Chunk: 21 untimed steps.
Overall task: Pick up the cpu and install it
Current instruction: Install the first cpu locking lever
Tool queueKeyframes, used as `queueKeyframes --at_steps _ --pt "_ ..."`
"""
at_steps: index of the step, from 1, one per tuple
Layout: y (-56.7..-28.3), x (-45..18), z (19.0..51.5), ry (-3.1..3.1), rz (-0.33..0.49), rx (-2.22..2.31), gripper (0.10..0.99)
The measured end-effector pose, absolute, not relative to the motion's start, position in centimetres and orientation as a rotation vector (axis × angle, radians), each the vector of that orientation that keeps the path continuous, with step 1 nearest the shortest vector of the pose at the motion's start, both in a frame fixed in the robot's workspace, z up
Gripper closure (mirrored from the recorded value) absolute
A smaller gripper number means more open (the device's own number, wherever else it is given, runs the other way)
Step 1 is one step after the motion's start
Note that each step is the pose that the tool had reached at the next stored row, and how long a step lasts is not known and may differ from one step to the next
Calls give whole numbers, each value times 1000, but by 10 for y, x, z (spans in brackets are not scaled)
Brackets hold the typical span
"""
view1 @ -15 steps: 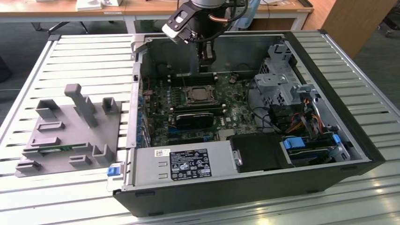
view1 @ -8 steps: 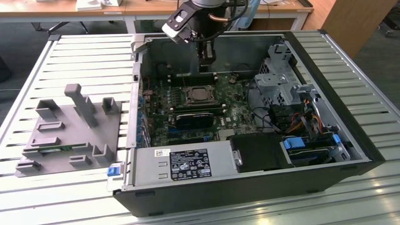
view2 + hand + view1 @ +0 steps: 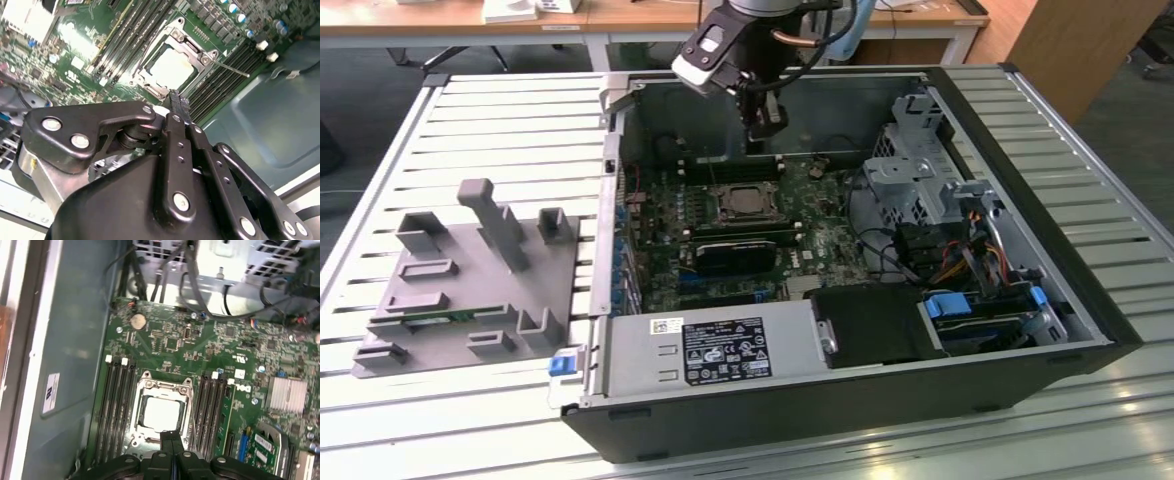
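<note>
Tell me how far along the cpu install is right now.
The cpu already sits inside the socket frame on the motherboard, so pick-up and placement look done. The gripper hangs just above the socket's edge with its fingers pressed together on nothing. What's left: in the second wrist view the retention lever sticks out from the socket, so latching looks unfinished, though I can't be sure.
</note>
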State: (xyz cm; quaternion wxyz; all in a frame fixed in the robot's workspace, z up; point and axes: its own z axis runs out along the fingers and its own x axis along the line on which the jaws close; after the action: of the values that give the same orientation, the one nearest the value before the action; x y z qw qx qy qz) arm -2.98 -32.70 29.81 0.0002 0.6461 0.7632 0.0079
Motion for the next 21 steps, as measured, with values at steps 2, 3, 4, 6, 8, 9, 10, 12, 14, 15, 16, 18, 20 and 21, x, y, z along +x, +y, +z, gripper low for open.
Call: queueKeyframes --at_steps 2,3,4,6,8,9,10,12,14,15,16,18,20,21 --pt "-327 -30 298 2432 25 1988 980" --pt "-327 -30 298 2449 25 1968 980" --pt "-327 -30 298 2460 25 1953 980" --pt "-327 -30 298 2488 25 1918 980" --pt "-327 -30 298 2522 25 1874 980" --pt "-327 -30 297 2539 25 1851 980" --pt "-327 -30 297 2556 25 1828 980" --pt "-327 -30 297 2589 24 1781 980" --pt "-327 -30 297 2620 24 1736 980" --pt "-327 -30 297 2634 24 1715 980" --pt "-327 -30 297 2645 24 1698 980" --pt "-327 -30 297 2665 24 1666 980" --pt "-327 -30 297 2690 24 1626 980" --pt "-327 -30 297 2702 24 1606 980"
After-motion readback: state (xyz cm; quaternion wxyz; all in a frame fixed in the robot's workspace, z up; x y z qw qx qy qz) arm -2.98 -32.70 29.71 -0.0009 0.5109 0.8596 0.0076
